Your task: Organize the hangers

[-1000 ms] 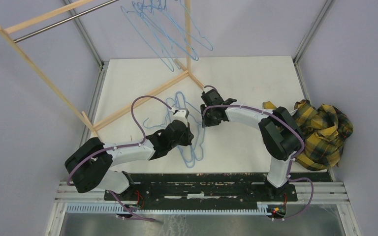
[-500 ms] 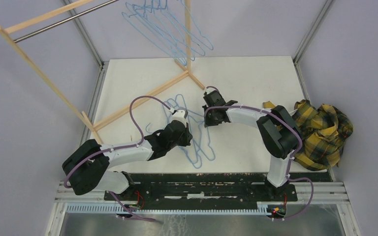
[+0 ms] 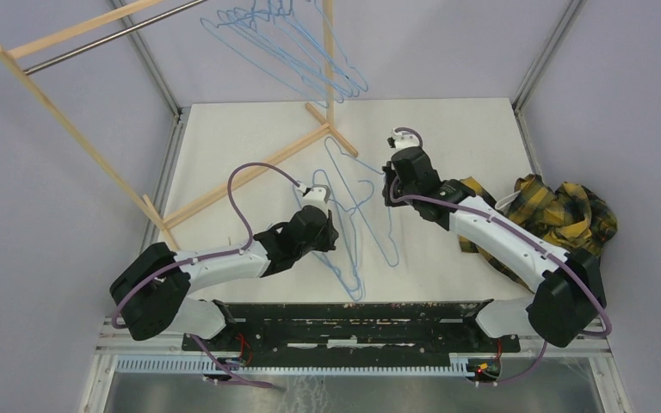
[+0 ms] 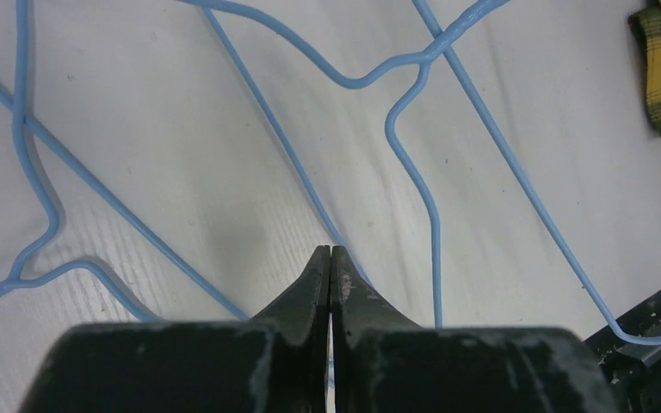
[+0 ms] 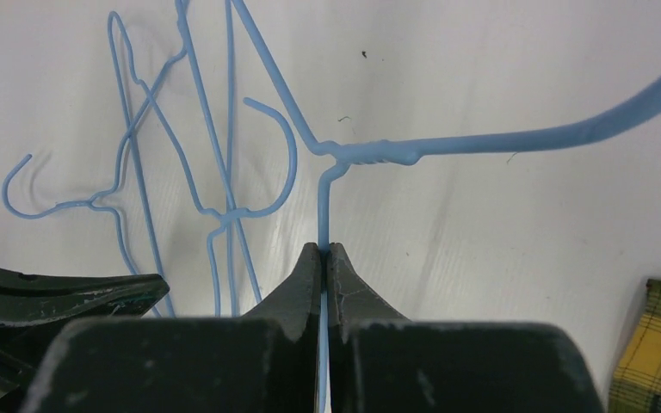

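We saw the right gripper pinching one hanger beside its twisted neck, midway across the table | left gripper pressed together over the loose hangers toward the near edge | we judged the held wire could snag and drag them.

- You are looking at a robotics laboratory cell: plain grey wall panels close it in on the left, back and right, joined by aluminium frame posts.
- The left arm and right arm are bolted to a black mounting plate, which sits on metal rails at the near edge of a white table.
- Purple cables run exposed along both arms.
- The household things you see are a wooden rack, light-blue wire hangers and a plaid cloth, all inside this bare frame.
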Action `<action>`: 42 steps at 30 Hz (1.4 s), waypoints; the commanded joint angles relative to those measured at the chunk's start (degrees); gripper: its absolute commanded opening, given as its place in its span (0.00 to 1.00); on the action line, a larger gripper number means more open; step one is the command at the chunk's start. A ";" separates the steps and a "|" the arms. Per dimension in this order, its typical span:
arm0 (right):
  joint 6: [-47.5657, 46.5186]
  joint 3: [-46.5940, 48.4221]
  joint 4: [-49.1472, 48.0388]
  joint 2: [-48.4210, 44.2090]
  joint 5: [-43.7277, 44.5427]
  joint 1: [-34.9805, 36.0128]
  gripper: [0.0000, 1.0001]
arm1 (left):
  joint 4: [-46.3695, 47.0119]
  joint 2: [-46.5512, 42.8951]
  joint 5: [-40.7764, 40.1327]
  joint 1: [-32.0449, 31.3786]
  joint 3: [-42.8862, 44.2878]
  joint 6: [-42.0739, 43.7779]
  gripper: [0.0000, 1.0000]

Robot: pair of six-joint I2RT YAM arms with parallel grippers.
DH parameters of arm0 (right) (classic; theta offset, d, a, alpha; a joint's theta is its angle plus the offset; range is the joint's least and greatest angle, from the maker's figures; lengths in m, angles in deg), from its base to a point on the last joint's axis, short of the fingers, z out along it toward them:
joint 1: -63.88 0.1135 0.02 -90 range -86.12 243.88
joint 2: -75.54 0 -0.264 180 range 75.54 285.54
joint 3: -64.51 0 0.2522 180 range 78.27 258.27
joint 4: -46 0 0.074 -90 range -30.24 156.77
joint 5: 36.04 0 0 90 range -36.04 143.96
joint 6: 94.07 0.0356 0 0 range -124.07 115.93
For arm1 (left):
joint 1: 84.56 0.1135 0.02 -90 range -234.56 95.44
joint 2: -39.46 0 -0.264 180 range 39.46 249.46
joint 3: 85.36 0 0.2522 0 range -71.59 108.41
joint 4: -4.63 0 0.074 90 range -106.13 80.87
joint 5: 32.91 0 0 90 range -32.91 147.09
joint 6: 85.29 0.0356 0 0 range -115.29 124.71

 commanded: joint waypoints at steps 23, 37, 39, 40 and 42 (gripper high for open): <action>-14.63 4.22 5.75 -8.35 33.83 -0.08 0.00 | -1.92 -3.85 -1.71 -0.13 2.57 1.73 0.06; -12.93 10.55 7.87 -14.69 2.97 -0.14 0.01 | -2.26 -3.32 -1.23 -0.19 4.75 2.55 0.07; -11.81 10.07 7.42 -14.37 -0.70 -0.08 0.01 | -1.89 -3.07 -1.07 -0.19 4.67 2.42 0.07; -11.02 9.61 7.16 -14.04 -2.16 -0.14 0.01 | -1.77 -2.95 -0.98 -0.13 4.66 2.38 0.07; -9.79 8.40 6.49 -13.07 -4.78 -0.13 0.01 | -1.61 -2.66 -0.89 -0.11 4.73 2.37 0.07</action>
